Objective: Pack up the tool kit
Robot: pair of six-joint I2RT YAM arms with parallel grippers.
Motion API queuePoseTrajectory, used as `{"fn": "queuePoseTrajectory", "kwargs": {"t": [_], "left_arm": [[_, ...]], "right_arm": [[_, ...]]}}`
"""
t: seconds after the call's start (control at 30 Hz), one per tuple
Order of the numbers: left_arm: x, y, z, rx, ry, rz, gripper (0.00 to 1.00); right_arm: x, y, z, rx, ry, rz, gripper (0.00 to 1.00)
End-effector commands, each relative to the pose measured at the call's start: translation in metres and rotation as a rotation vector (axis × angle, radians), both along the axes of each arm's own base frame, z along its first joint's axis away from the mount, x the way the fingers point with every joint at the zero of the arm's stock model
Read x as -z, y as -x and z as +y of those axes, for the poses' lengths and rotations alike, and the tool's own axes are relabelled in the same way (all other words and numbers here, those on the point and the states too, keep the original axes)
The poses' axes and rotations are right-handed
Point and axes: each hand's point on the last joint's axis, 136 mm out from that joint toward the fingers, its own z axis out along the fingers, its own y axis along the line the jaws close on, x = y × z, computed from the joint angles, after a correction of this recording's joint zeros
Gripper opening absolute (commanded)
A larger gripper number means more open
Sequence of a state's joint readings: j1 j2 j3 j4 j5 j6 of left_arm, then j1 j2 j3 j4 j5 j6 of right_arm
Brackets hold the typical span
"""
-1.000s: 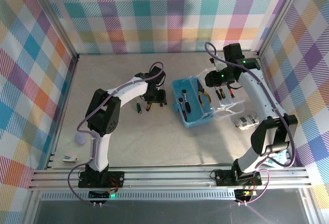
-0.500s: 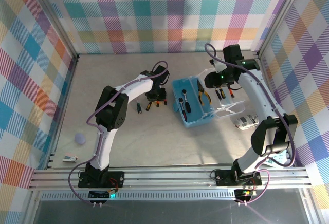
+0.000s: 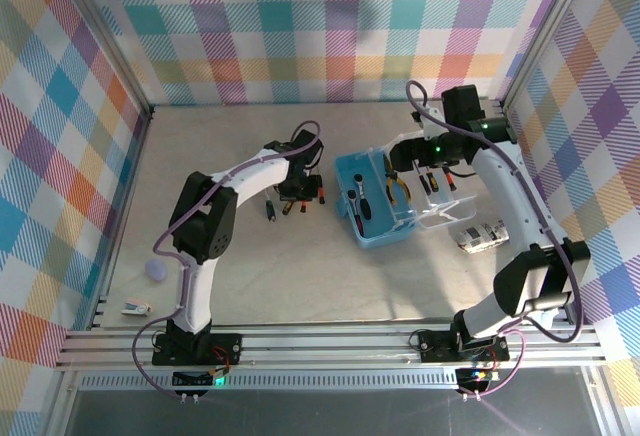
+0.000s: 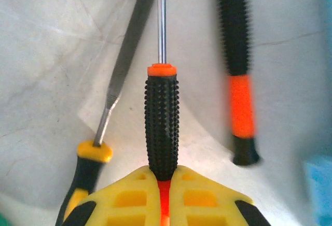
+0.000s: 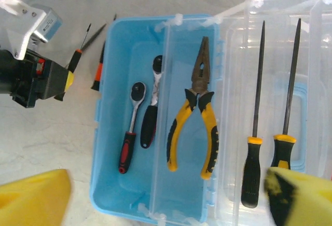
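Note:
The tool kit's light blue case (image 3: pixel 385 234) lies open mid-table, its clear lid (image 5: pixel 311 81) folded out to the right. In the case lie a red-handled ratchet wrench (image 5: pixel 128 138), a black-handled tool (image 5: pixel 149 122) and yellow pliers (image 5: pixel 194 122). Two black-handled drivers (image 5: pixel 253 169) rest on the lid. My right gripper (image 5: pixel 166 205) hovers above the case, open wide and empty. Left of the case, my left gripper (image 4: pixel 163 171) is shut on the black studded handle of an orange screwdriver (image 4: pixel 162 117). An orange-and-black screwdriver (image 4: pixel 238 81) and a yellow-handled file (image 4: pixel 122 75) lie on either side of it.
A small lilac ball (image 3: pixel 156 269) and a white scrap (image 3: pixel 135 307) sit near the front left. A white packet (image 3: pixel 480 236) lies right of the lid. Checked walls close in the table on three sides.
My left jaws have closed on the orange screwdriver's handle. My right jaws have opened wide and that arm has shifted slightly above the lid.

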State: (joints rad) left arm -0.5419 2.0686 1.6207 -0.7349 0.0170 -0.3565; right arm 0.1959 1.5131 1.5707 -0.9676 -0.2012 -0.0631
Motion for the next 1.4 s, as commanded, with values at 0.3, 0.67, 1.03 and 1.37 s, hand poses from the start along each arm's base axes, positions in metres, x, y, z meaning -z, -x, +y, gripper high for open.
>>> {"fn": "queuePoseTrajectory", "kwargs": {"t": [0.3,0.67,1.03,1.37], "left_arm": [[-0.211,0.038,-0.087,0.246,0.742,-0.211,0.00],[-0.262,0.073,-0.111,0.369,0.950,-0.266,0.00],[-0.273,0.084,-0.122,0.422,1.001,-0.271,0.00],[-0.256,0.071,-0.110,0.365,0.891,-0.288,0.41]], "right_arm": [[-0.080,0.024,0.063,-0.065,-0.512,-0.082,0.99],[-0.079,-0.002,0.100,-0.050,-0.601,-0.050,0.87],[-0.066,-0.019,0.127,-0.052,-0.602,-0.016,0.58],[-0.069,-0.012,0.110,-0.038,-0.508,-0.051,0.00]]}}
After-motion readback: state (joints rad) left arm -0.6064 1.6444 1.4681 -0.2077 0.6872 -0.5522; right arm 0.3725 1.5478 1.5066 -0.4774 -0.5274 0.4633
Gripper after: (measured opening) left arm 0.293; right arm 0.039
